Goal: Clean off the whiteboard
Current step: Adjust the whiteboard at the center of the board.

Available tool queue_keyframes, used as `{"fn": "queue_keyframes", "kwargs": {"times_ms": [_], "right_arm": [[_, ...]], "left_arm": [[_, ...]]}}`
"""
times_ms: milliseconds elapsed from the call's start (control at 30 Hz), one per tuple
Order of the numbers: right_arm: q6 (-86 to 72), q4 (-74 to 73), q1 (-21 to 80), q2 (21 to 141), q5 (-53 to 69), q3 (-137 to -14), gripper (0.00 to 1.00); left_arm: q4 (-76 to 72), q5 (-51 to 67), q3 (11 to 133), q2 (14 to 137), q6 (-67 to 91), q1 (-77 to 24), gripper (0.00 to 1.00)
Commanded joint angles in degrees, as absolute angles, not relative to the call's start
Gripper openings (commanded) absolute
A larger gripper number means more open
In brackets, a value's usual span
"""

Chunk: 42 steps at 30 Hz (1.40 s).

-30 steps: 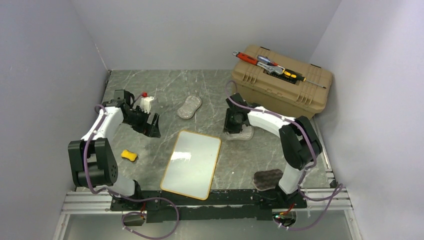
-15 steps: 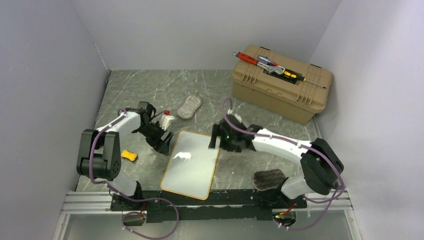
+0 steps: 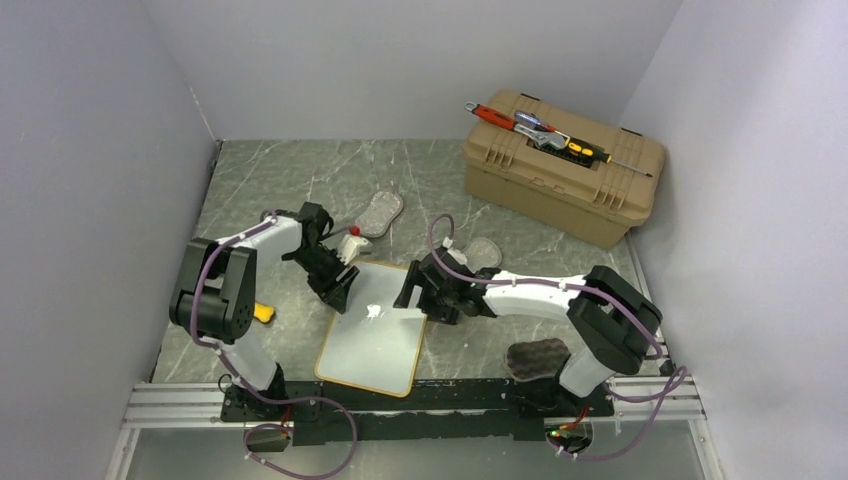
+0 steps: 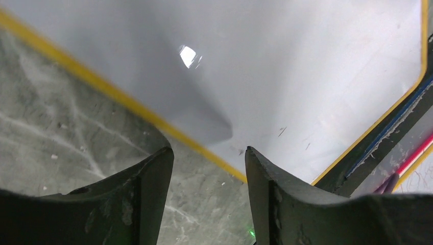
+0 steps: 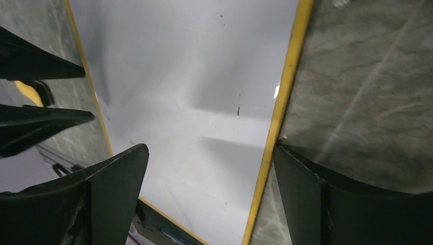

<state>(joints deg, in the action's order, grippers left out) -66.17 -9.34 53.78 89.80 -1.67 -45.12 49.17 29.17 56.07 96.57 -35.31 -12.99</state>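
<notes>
The whiteboard (image 3: 368, 340) lies flat in front of the arm bases, glossy white in a thin yellow frame, with only a few tiny dark specks on it. My left gripper (image 3: 342, 292) hangs over its far left corner. In the left wrist view the whiteboard (image 4: 306, 76) fills the top and the left gripper (image 4: 208, 153) is open, its jaws either side of the yellow edge with nothing gripped. My right gripper (image 3: 409, 293) is over the far right edge. In the right wrist view it (image 5: 209, 150) stands wide open across the whiteboard (image 5: 178, 76), its right finger (image 5: 306, 178) beside the frame.
A tan toolbox (image 3: 565, 178) with hand tools (image 3: 540, 130) on its lid stands at the back right. A grey oval pad (image 3: 378, 213) and a second grey pad (image 3: 484, 250) lie beyond the board. A yellow sponge (image 3: 263, 313) is at the left, a dark pad (image 3: 535, 358) by the right base.
Both arms swung in from the back to the board's far end. The right gripper let go of the grey pad and opened wide. The left jaws narrowed. The board shifted slightly left.
</notes>
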Motion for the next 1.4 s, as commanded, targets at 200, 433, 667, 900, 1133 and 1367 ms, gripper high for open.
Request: {"fn": "queue_keyframes", "kwargs": {"times_ms": [200, 433, 667, 900, 1133, 1367], "right_arm": [[-73.1, -5.0, 48.4, 91.6, 1.9, -41.9, 0.94], [-71.7, -3.4, 44.0, 89.2, 7.5, -47.6, 0.92], [-72.8, -0.5, 42.8, 86.6, 10.7, -47.7, 0.88], [-74.4, -2.3, 42.9, 79.5, 8.5, -44.3, 0.87], [-74.9, -4.6, 42.9, 76.9, 6.9, -43.0, 0.87], [-75.7, -5.6, 42.7, 75.3, 5.9, -41.2, 0.88]], "left_arm": [[51.1, 32.4, 61.7, 107.3, -34.0, -17.2, 0.55], [52.5, 37.0, 65.2, 109.6, -32.0, -20.1, 0.52], [52.3, 39.9, 66.0, 109.6, -32.6, -21.2, 0.47], [51.2, 42.3, 68.5, 110.2, -32.5, -21.3, 0.44], [50.9, 43.6, 72.3, 112.1, -32.2, -22.4, 0.42], [51.3, 44.9, 77.8, 115.2, -31.6, -24.6, 0.41]]}}
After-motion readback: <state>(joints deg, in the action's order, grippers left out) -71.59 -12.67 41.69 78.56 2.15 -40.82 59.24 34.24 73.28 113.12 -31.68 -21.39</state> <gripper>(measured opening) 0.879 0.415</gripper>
